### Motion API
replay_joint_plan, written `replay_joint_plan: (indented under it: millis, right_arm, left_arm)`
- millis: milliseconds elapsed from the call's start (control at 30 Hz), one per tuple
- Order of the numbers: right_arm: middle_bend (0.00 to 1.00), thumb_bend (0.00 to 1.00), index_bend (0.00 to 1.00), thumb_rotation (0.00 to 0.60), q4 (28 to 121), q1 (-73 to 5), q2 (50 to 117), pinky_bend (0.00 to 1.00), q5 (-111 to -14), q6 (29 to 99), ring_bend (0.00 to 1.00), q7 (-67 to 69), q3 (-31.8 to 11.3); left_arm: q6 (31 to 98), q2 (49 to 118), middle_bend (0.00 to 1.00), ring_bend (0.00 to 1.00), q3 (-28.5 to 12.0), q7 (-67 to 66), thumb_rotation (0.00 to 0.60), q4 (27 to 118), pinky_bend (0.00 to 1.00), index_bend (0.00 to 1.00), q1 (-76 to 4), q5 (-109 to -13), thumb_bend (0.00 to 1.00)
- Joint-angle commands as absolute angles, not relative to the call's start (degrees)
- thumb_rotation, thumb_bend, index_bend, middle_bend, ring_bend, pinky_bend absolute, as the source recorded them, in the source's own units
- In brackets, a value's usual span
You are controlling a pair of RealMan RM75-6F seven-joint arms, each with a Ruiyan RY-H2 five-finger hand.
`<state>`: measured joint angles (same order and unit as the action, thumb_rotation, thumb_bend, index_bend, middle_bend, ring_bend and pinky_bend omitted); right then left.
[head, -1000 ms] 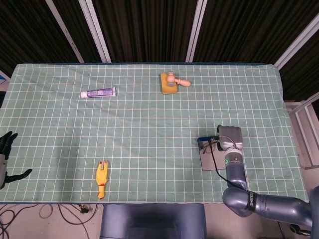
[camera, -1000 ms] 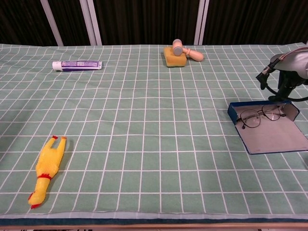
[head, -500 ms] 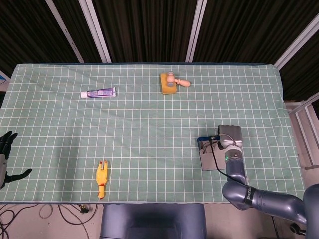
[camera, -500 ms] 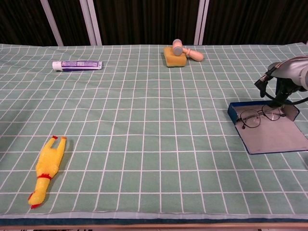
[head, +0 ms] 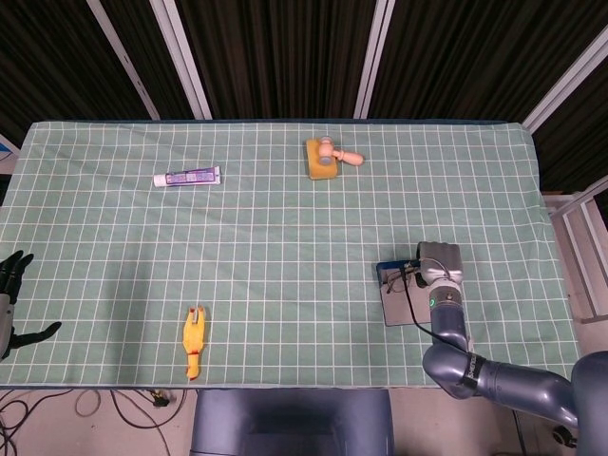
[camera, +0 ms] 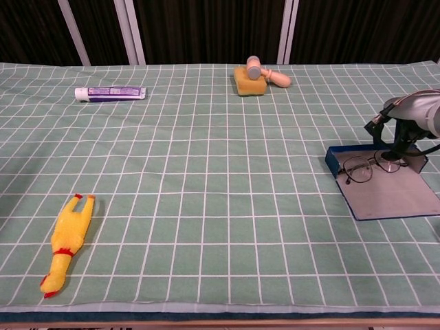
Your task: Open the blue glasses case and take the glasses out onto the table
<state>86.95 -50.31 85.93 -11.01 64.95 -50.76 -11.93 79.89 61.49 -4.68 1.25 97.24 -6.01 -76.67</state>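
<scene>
Dark slatted panels back a table (head: 285, 218) covered with a green checked cloth, and near its right side, toward the front, the blue glasses case (camera: 383, 180) lies flat and already open, its grey lining showing. The glasses (camera: 371, 165) rest inside, at the far end of the case against its blue rim. So opening looks done and the step in hand is reaching for the glasses. The right hand (camera: 405, 124) hangs just above the far end of the case, right over the glasses, but whether its fingers are spread, curled or touching the frame cannot be told from either view, as the wrist hides them. The left hand (head: 11, 299) waits at the table's left edge, fingers apart, holding nothing. Next, by my reading, the right hand must close gently on the thin frame, lift it over the rim and set it on the cloth beside the case. Compared with a second ago, the right hand has sunk lower and closer to the glasses; case, glasses, toothpaste tube (head: 187, 177), yellow rubber chicken (head: 194, 343) and sponge with wooden mallet (head: 328, 157) have not shifted.
</scene>
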Motion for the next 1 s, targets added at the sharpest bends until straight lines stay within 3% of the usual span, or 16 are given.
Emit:
replay_joint_plan:
  millis: [33,1000]
  right_arm:
    - [0.93,0.45,0.42,0.6,86.6,-50.2,86.1,0.91,-11.0,64.8,1.0,-50.7,-12.0]
    - [0.93,0.46,0.54,0.6,85.8,-49.9,87.0,0.91,-11.8,64.9,1.0,-50.7,-12.8]
  left_arm:
    - [79.9,61.5,0.0,0.0,-4.7,1.3,0.6,97.3,0.0,0.0,-6.0,-76.6,0.0]
    - [79.7,61.4,0.0,0.0,-4.6,1.4,0.6,97.4,0.0,0.0,-6.0,-76.5,0.0]
